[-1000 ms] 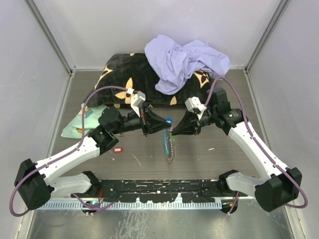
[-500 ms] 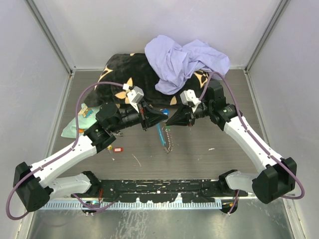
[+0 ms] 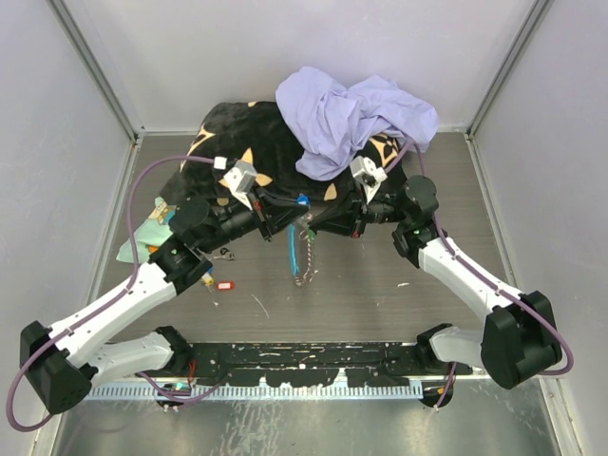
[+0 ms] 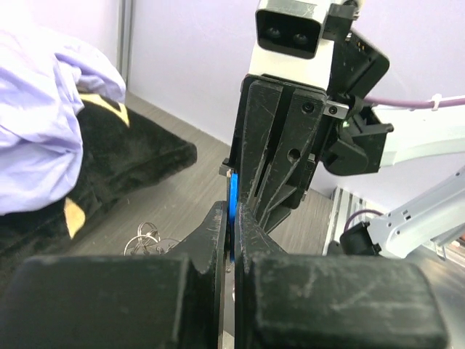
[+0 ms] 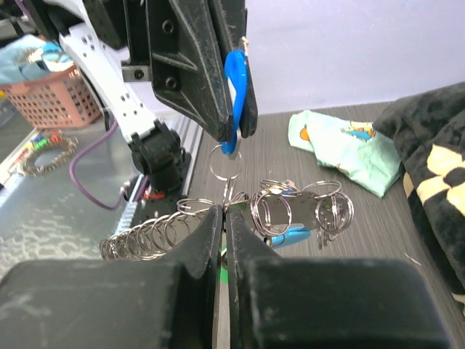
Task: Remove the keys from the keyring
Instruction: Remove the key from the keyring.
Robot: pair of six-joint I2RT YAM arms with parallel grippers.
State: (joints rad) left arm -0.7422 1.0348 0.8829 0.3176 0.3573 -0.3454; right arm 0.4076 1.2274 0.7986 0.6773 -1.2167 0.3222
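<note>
The keyring hangs between my two grippers above the table: a silver chain [image 3: 302,274] of rings with a light-blue crescent [image 3: 294,249]. In the right wrist view the chain [image 5: 156,234] trails left and the crescent [image 5: 290,236] sits among several rings. My left gripper [image 3: 290,224] is shut on a blue key tag [image 5: 236,76], also seen between its fingertips [image 4: 232,207]. My right gripper [image 3: 315,225] faces it, tip to tip, shut on the silver rings just above a green tag [image 5: 226,256]. A red-tagged key [image 3: 224,284] lies loose on the table.
A black patterned pillow [image 3: 228,142] with a lilac cloth [image 3: 351,114] on it lies just behind the grippers. A mint-green cloth [image 3: 152,233] lies at the left. Loose keys [image 4: 145,236] lie on the table. A pink basket [image 5: 51,94] stands beyond the rail.
Both grippers have moved away from the bases toward the pillow and a little left, carrying the keyring with them. The chain still hangs about as long beneath them.
</note>
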